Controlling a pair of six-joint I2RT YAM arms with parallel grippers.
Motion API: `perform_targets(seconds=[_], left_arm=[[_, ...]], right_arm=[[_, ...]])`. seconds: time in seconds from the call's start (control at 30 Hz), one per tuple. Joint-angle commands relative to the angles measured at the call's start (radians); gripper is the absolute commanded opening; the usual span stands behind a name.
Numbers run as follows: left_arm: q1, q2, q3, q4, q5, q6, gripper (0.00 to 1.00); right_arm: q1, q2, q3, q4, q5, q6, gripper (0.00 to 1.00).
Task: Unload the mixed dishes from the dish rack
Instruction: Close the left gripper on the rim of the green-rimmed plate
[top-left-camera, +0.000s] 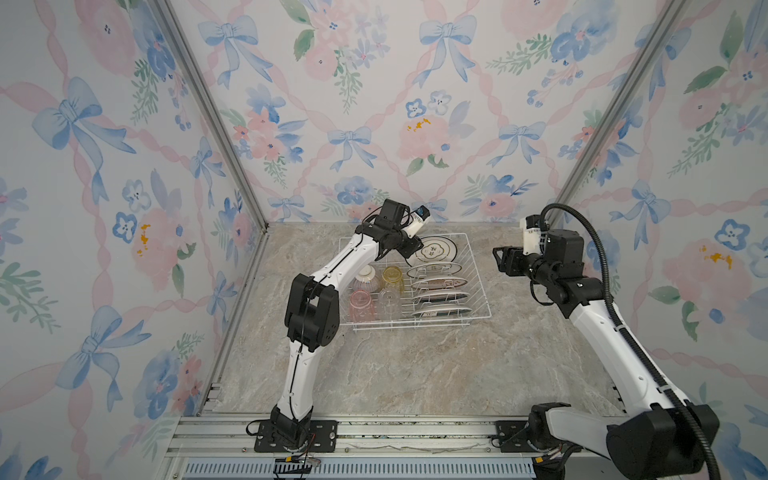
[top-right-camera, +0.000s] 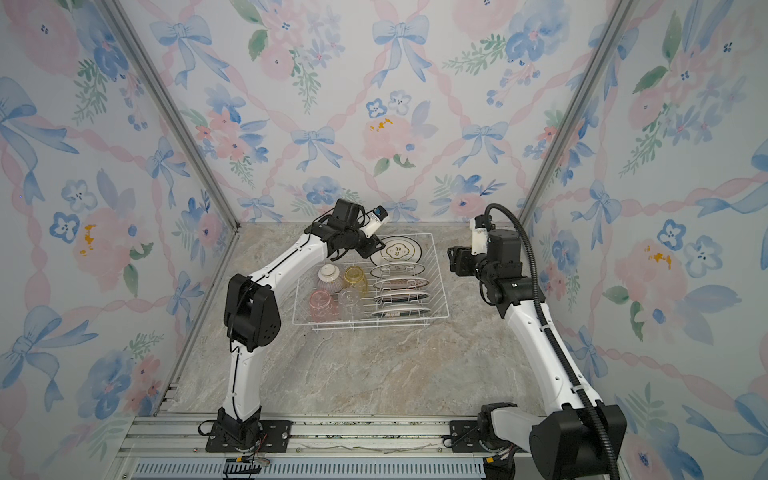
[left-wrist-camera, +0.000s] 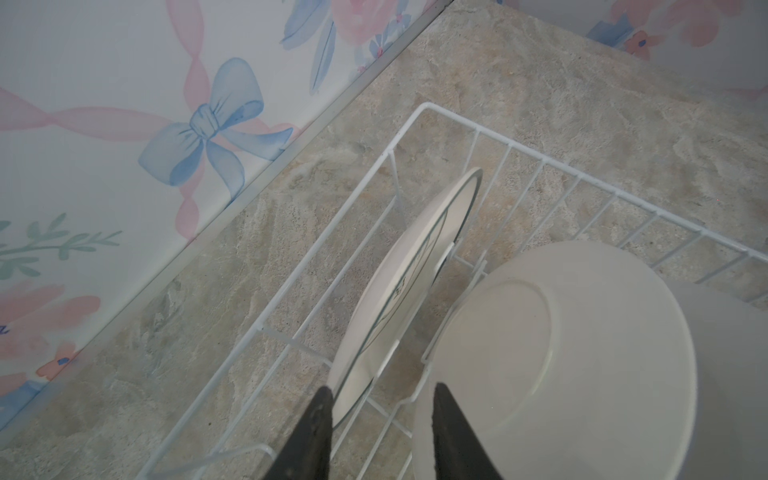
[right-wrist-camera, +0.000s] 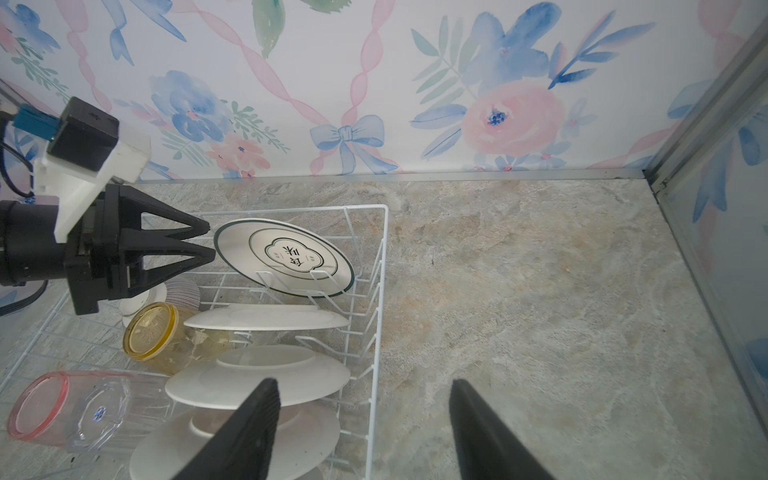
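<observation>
The left gripper (right-wrist-camera: 210, 240), jaws narrowly parted, straddles the rim of the uppermost round white dark-rimmed plate (right-wrist-camera: 286, 257) in the white wire dish rack (top-left-camera: 478, 276), mid-frame. The right gripper (right-wrist-camera: 363, 384) gapes wide, empty. Nothing looks unloaded: the pink-striped ribbed bowl (top-left-camera: 365, 279) and glass tumblers (top-left-camera: 392, 279) sit racked.

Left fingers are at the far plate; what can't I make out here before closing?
Whether the left gripper touches the far plate: in both top views the gripper covers that rim; the wrist views show no clear gap.
Ribbed bowl: right wrist view, partly behind the left gripper.
Fourth plate from the wall: right wrist view, cut by the frame edge, right gripper in front.
</observation>
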Motion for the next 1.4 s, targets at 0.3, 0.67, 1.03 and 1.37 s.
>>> perform_targets(seconds=[0.3,0.67,1.03,1.37], left_arm=[[0.016,0.063,0.064,-0.007,-0.012,0.017,0.36],[0.03,0.131,0.133,-0.006,0.013,0.014,0.36],[0.027,0.17,0.164,-0.006,0.037,-0.002,0.29],[-0.003,0.178,0.164,-0.002,-0.067,0.021,0.14]], right_arm=[[0.01,0.0,0.025,0.017,-0.013,0.022,0.68],[0.01,0.018,0.041,0.01,-0.004,0.016,0.68],[0.01,0.04,0.102,-0.006,-0.013,0.012,0.68],[0.01,0.037,0.103,-0.017,-0.019,0.024,0.68]])
